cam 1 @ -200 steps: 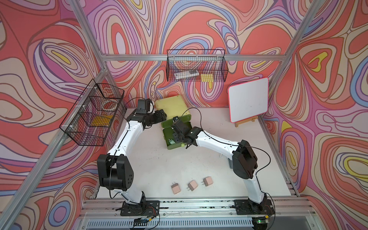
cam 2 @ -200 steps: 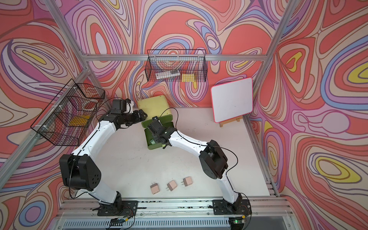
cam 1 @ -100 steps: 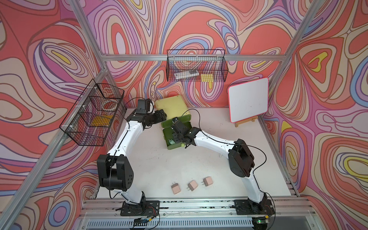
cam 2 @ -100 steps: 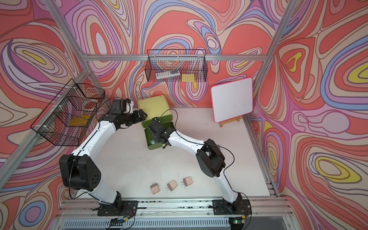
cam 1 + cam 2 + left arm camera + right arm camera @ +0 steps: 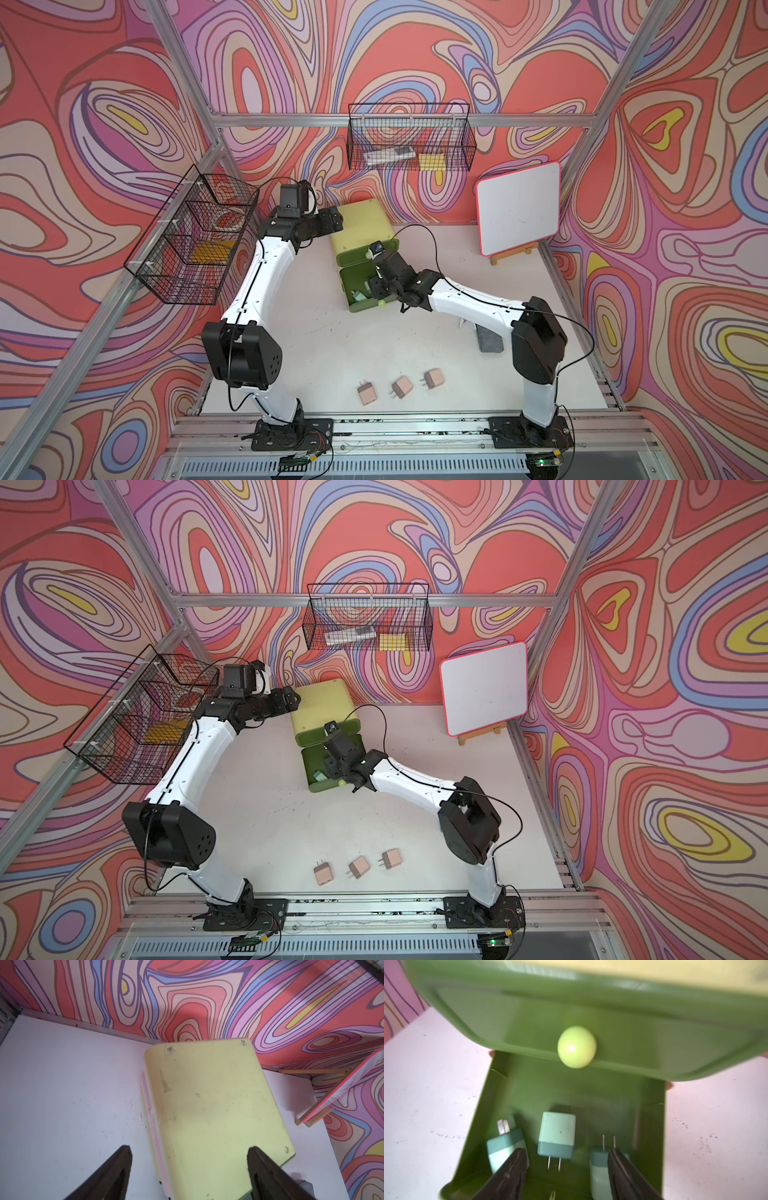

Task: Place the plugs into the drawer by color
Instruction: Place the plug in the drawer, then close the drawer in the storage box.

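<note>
Mint plug in open drawer, between spread jaws of released right gripper

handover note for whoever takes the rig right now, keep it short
Left end effector: open, over the cabinet top, holding nothing.
Right end effector: open, above the open drawer, holding nothing.
Done: three green plugs lie in that drawer.
To do: three pink plugs wait at the front of the table; the drawer needs closing.
Blue plugs not in view.
</note>
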You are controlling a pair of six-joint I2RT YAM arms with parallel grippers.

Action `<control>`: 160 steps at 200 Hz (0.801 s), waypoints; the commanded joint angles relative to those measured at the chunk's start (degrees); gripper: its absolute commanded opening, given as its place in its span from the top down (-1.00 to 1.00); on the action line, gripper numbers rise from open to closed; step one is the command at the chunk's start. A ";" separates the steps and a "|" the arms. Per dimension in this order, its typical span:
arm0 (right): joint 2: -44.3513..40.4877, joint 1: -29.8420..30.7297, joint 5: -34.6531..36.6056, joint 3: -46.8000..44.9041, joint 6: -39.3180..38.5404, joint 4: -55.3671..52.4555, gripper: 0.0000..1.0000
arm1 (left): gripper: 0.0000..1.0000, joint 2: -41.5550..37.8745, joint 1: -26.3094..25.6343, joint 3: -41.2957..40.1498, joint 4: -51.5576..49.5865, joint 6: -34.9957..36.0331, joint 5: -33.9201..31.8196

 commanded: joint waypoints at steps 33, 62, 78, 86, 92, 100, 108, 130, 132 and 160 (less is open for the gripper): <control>-9.68 -0.12 -6.00 -18.68 1.30 15.80 -0.21 | -0.71 10.89 0.74 11.58 -6.25 3.57 -1.62; -12.10 1.31 -6.46 -26.19 2.88 21.89 -0.15 | -0.70 14.33 1.24 14.74 -7.73 3.61 -1.33; -12.72 2.09 -4.89 -29.01 2.89 24.17 -0.11 | -0.69 14.91 1.33 14.46 -7.78 3.44 -1.05; -12.87 2.47 -3.90 -30.14 2.66 25.18 -0.11 | -0.69 15.10 1.33 14.13 -7.78 3.36 -0.73; -12.79 2.61 -3.24 -30.81 2.58 25.66 -0.10 | -0.68 15.23 1.33 13.77 -7.70 3.35 -0.69; -12.74 2.83 -2.41 -31.56 2.49 26.62 -0.09 | -0.68 15.29 1.33 13.11 -7.61 3.27 -0.75; -12.67 3.01 -1.88 -32.22 2.49 27.42 -0.09 | -0.68 15.20 1.33 12.23 -7.18 3.26 -0.81; -12.39 3.82 -0.69 -32.88 2.40 29.14 -0.09 | -0.67 14.96 1.41 10.03 -6.39 3.18 -1.09; -12.27 3.85 -0.56 -32.81 2.44 29.24 -0.09 | -0.67 14.91 1.41 9.84 -6.34 3.17 -1.01; -9.38 5.14 2.13 -32.55 3.95 32.60 -0.07 | -0.66 14.49 1.41 7.63 -5.50 2.98 -0.66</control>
